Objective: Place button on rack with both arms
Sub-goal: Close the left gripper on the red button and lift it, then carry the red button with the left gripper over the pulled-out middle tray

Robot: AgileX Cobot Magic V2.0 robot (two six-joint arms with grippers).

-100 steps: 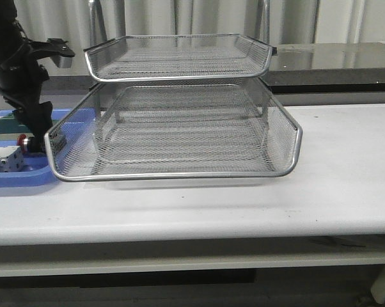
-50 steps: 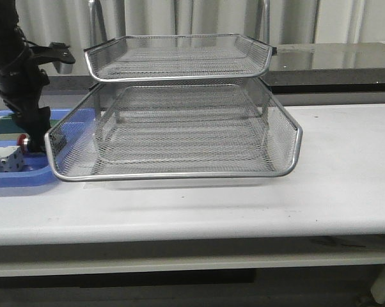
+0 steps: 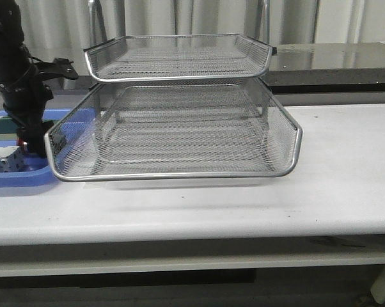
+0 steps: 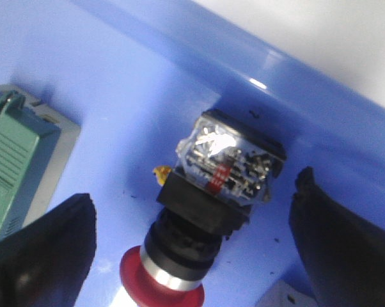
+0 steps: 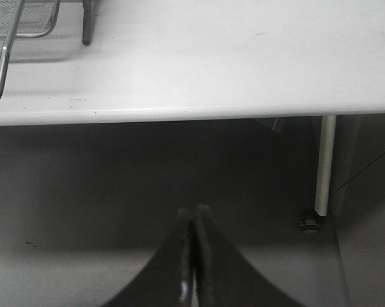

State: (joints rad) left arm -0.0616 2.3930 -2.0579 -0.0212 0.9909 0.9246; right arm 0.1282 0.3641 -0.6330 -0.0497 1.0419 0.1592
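Note:
The button point(image 4: 205, 204) lies on its side in the blue tray point(image 4: 116, 96), red mushroom head toward the fingers and rear block away from them. My left gripper point(image 4: 194, 192) is open, one finger on each side of the button and neither touching it. In the front view this gripper point(image 3: 31, 144) hangs low over the blue tray point(image 3: 20, 178) and partly hides the button. The silver wire-mesh rack point(image 3: 180, 173) stands mid-table, its lower tray pulled forward. My right gripper point(image 5: 194, 214) is shut and empty, off the table's front edge, with the rack's corner point(image 5: 0, 64) in sight.
A green block point(image 3: 6, 128) and a white block point(image 3: 4, 160) share the blue tray beside the button; the green block also shows in the left wrist view point(image 4: 13, 160). The rack's pulled-out tray rim reaches close to the left gripper. A table leg point(image 5: 323, 166) stands under the edge.
My left arm has shifted slightly lower into the blue tray. The button's red head, visible in the front view before, is now partly hidden by the gripper.

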